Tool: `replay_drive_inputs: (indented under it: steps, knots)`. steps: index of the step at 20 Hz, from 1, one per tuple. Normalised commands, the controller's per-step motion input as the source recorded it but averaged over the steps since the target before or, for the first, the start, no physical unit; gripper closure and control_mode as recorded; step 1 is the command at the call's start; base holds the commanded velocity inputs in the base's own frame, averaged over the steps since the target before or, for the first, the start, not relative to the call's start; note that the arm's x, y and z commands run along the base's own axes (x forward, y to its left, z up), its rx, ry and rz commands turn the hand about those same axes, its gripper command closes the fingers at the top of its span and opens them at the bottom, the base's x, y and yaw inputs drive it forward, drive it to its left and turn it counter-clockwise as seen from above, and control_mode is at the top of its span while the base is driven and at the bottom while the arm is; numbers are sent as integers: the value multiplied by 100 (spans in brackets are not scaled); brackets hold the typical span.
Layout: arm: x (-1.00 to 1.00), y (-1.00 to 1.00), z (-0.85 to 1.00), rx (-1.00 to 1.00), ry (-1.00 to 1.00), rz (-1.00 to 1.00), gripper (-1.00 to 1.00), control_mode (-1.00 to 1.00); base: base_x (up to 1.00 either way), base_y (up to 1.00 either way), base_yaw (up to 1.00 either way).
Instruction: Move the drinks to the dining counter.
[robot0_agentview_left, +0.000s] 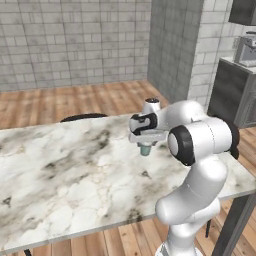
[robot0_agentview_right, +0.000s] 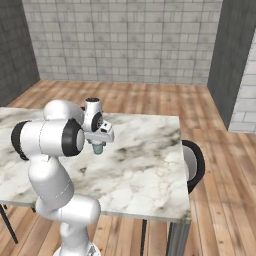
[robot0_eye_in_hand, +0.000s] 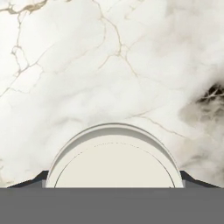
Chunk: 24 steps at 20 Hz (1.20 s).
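The white arm's two-finger gripper (robot0_agentview_left: 146, 145) is pointing straight down over the large white-grey veined marble dining counter (robot0_agentview_left: 60, 180), with the short teal cup with a pale round top (robot0_agentview_left: 145, 149) sitting between its dark fingers (robot0_eye_in_hand: 33, 181). The jaws are standing wide, one on each side of the cup's lid, touching or almost touching its rim; whether they are pressing on it cannot be told. The cup's base is at or just above the marble. A dark round stool (robot0_agentview_right: 194, 165) is standing at the counter's far end.
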Motion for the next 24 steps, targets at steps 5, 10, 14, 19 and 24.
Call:
replay_drive_inputs:
  steps: [5,10,14,19,24]
  knots:
    - [11,12,-17,0,0,0,100,-100,0,0,0]
    - [3,9,-16,0,0,0,100,-100,0,0,0]
    - [0,5,-14,0,0,0,100,-100,0,0,0]
    - [0,1,-3,0,0,0,-100,-100,0,0,0]
    - [0,0,0,0,0,0,-100,-100,0,0,0]
